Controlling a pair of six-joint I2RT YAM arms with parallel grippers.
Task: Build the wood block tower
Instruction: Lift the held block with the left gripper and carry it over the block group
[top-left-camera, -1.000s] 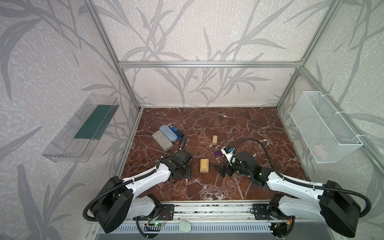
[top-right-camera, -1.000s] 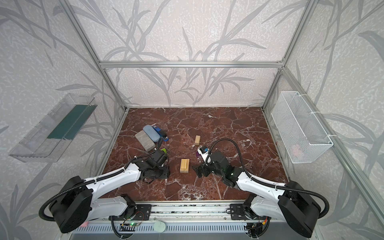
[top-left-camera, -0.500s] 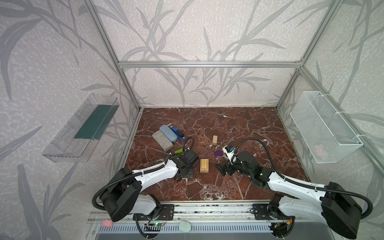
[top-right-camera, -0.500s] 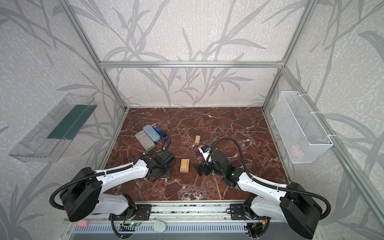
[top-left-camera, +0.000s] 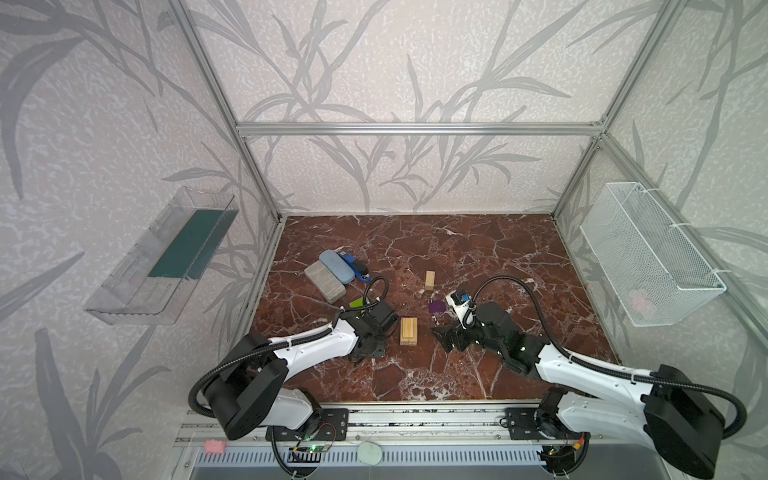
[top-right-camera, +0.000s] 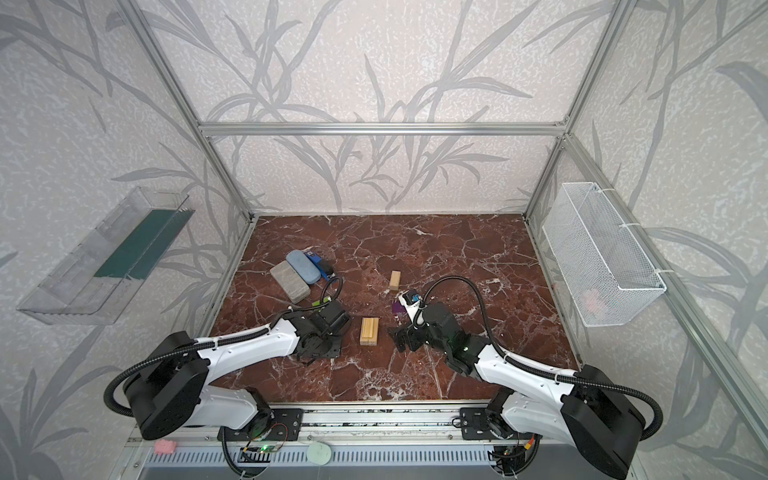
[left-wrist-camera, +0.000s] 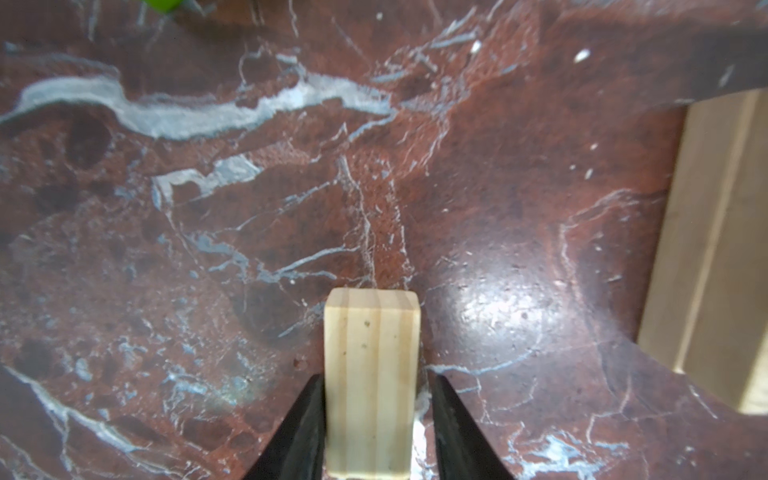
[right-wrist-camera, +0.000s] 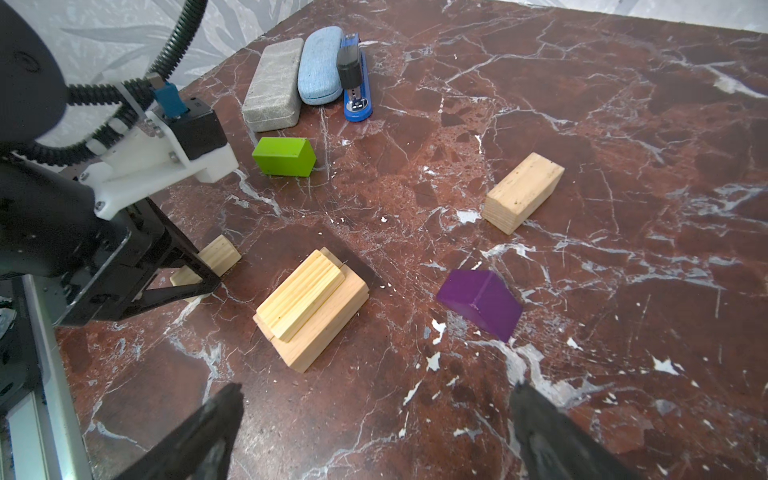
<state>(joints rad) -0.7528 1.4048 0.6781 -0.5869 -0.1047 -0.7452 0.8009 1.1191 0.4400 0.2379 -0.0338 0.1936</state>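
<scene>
As a top view shows, the tower (top-left-camera: 408, 331) lies at the left gripper's (top-left-camera: 368, 353) 2 o'clock. Left wrist: jaws flank a wood block (left-wrist-camera: 371, 374) lengthwise, grip seemingly not yet firm. Right wrist: right gripper (right-wrist-camera: 376, 390) spread, empty.

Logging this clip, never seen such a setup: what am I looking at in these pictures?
Two robot arms at a marble table. Two pictures look from overhead; the other two come from cameras on the arms' wrists. On the table: a stack of wood blocks, a loose wood block, a green block, a purple block, a grey case, a blue case and a stapler. The left gripper has its jaws either side of a small pale block; whether it is pinched is unclear. The right gripper is open, empty.
</scene>
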